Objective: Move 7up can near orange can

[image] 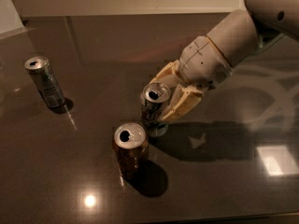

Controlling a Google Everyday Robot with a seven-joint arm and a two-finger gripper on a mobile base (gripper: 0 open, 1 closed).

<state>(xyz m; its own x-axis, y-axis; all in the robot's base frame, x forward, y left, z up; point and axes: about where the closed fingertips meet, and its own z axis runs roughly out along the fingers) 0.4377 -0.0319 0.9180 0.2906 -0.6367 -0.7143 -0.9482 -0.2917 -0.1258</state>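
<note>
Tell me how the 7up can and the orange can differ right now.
The 7up can is pale and silvery; the orange can is dark orange-brown. The gripper is closed around the 7up can; the orange can stands free, close in front of it. Both have shiny silver tops and look equal in size.

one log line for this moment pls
end effector: centre, shut on 7up can | 7up can: upright, beside orange can | grey can: far left
</note>
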